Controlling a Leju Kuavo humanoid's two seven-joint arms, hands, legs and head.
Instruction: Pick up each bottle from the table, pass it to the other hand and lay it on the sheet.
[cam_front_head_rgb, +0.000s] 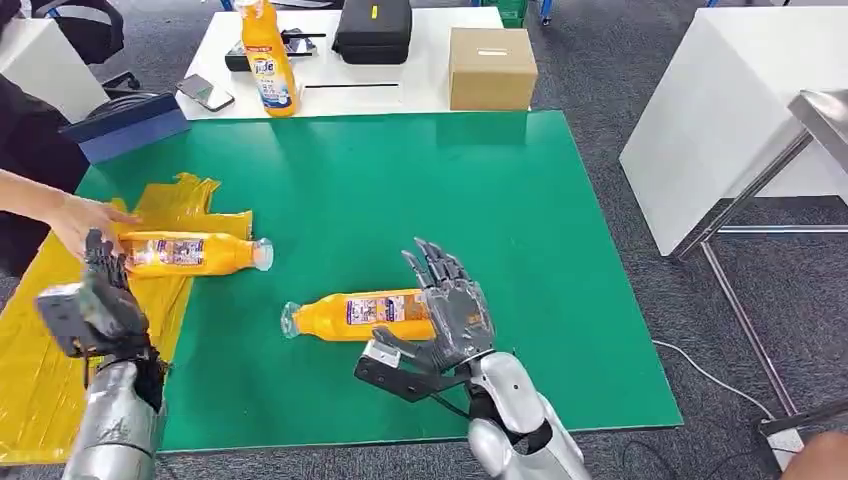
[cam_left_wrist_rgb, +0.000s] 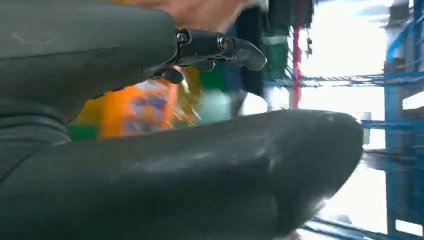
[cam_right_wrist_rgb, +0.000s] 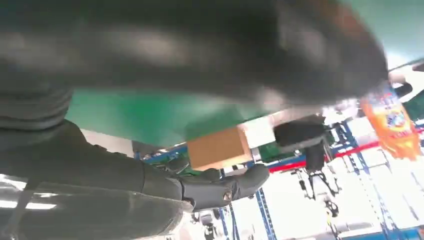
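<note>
Bottle one (cam_front_head_rgb: 190, 253), orange with a clear cap, lies on its side at the edge of the yellow sheet (cam_front_head_rgb: 40, 370), cap end over the green mat (cam_front_head_rgb: 400, 180). A person's hand (cam_front_head_rgb: 80, 218) rests at its base end.

Bottle two (cam_front_head_rgb: 360, 315) lies on its side on the green mat, well apart from the sheet, cap pointing toward the sheet side. Right hand (cam_front_head_rgb: 450, 310) sits at its base end, fingers spread and raised, palm against or just beside the bottle; no grasp visible, fingers apart.

Left hand (cam_front_head_rgb: 100, 300) hovers over the sheet just beside bottle one, fingers pointing toward it. Left wrist view shows fingers (cam_left_wrist_rgb: 220, 47) and thumb apart with the orange bottle blurred beyond them, nothing held.

Third orange bottle (cam_front_head_rgb: 268, 60) stands upright on the white counter (cam_front_head_rgb: 400, 85) past the mat. Also there: cardboard box (cam_front_head_rgb: 490, 68), black case (cam_front_head_rgb: 372, 30), phone (cam_front_head_rgb: 205, 92). Blue folder (cam_front_head_rgb: 125, 125) lies at the mat's far corner on the left. Right wrist view is blurred; box and upright bottle recognisable.
</note>
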